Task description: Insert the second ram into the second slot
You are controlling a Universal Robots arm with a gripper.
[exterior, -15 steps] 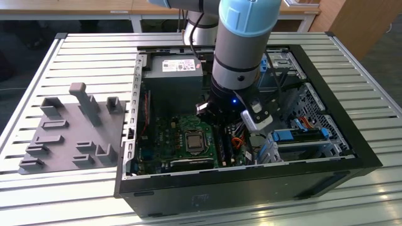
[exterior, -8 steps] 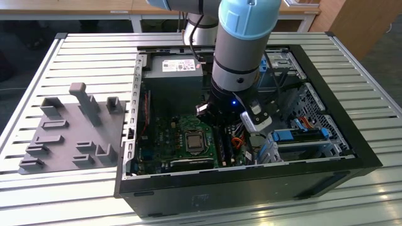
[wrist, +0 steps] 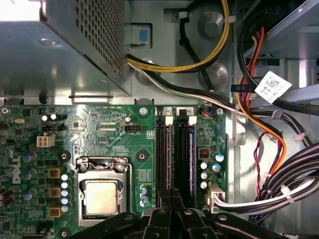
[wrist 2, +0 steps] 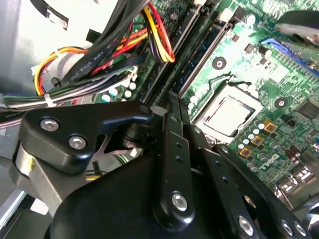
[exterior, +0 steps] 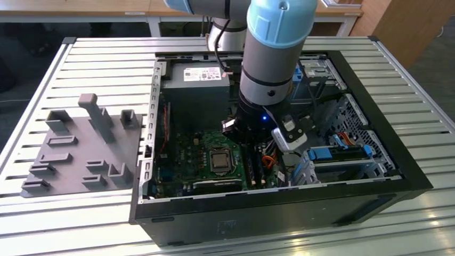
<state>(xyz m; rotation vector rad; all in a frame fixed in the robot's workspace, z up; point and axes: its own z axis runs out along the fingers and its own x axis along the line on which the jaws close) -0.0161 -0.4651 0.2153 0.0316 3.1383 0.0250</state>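
Over the motherboard (wrist: 99, 144) the gripper (wrist: 172, 196) stands with fingers pressed together upon the memory slots (wrist: 174, 149). Blue ram (wrist: 191, 154) seems to sit already in a slot; whether it is fully seated I cannot tell.

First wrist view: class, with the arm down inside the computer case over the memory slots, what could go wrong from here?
1. The memory slots lie close side by side, so the end effector might press off-line or into a neighbouring slot.
2. The cable bundle hangs right beside the end effector and could snag if it shifts sideways.
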